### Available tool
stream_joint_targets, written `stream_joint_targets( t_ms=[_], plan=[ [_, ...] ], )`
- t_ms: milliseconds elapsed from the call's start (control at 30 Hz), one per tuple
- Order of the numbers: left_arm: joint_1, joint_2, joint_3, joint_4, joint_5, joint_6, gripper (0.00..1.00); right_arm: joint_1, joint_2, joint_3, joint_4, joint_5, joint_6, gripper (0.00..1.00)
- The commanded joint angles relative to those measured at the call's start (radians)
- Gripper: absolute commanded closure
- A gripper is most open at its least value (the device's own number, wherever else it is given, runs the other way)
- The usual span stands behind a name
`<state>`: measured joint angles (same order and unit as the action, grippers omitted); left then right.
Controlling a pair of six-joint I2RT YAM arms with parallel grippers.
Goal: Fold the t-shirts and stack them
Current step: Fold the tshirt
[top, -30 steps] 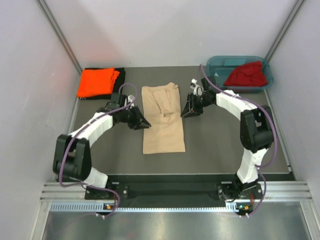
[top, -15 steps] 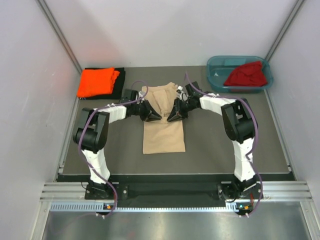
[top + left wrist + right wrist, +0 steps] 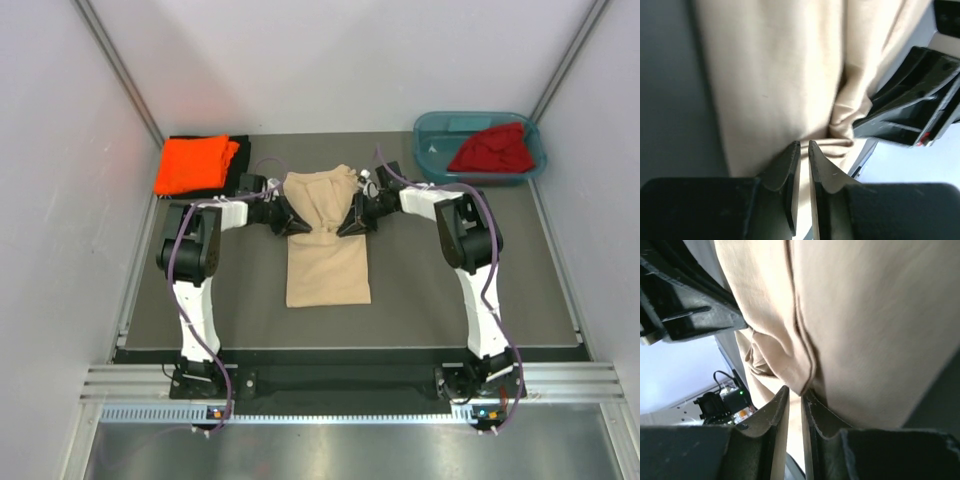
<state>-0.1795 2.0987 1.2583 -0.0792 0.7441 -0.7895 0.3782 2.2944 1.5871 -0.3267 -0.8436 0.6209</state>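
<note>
The beige-tan t-shirt (image 3: 327,250) lies lengthwise in the middle of the mat, folded to a narrow strip, and its far part is bunched and raised. My left gripper (image 3: 291,222) is shut on the fold across its middle; the left wrist view shows cloth (image 3: 775,65) pinched between the nearly closed jaws (image 3: 804,146). My right gripper (image 3: 350,222) is shut on the fold across its middle, where a folded hem (image 3: 870,315) sits in the jaws (image 3: 795,391). The bright orange t-shirt (image 3: 195,164) lies folded on the black t-shirt (image 3: 238,182) at the back left. The dark red t-shirt (image 3: 492,148) lies crumpled in the tub.
The teal plastic tub (image 3: 436,128) stands at the back right corner. White walls close in the mat on three sides. Each wrist view shows the other gripper's black body just across the cloth, the right one (image 3: 910,100) and the left one (image 3: 685,305).
Both grippers have moved in from the shirt's sides to its middle and shut on the fold there. The far part of the beige shirt is now bunched between them.
</note>
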Motion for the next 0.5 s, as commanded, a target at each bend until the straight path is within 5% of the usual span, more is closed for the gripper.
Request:
stream_joint_targets(
  t_ms=[0, 300, 467],
  plan=[
    [0.011, 0.036, 0.039, -0.051, 0.003, 0.081, 0.83, -0.041, 0.039, 0.053, 0.017, 0.009, -0.061, 0.84],
    [0.011, 0.009, 0.053, -0.126, -0.084, 0.166, 0.83, -0.053, 0.034, 0.073, -0.015, -0.009, -0.108, 0.82],
    [0.011, -0.087, 0.142, -0.287, -0.164, 0.245, 0.68, -0.058, -0.021, 0.142, -0.148, 0.035, -0.150, 0.76]
  ],
)
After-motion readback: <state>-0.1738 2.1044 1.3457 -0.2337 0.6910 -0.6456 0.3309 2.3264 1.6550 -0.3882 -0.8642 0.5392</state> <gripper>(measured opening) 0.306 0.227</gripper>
